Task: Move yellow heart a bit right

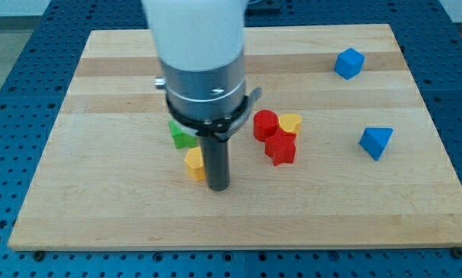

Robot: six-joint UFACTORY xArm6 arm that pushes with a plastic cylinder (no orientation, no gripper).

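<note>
The tip (pixel 218 188), which has no claw, is set near-left of the yellow heart (pixel 290 122), so a rightward push is not yet lined up.

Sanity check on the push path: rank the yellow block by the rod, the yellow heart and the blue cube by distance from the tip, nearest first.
From my tip:
1. Yellow block, touching or nearly, on the view's left.
2. Yellow heart, up and right, beside the red blocks.
3. Blue cube, top right.

Two red blocks (pixel 266 124) (pixel 281 147), two yellow (pixel 291 122) (pixel 195 163), two blue (pixel 349 62) (pixel 375 141), one green (pixel 181 135).
</note>
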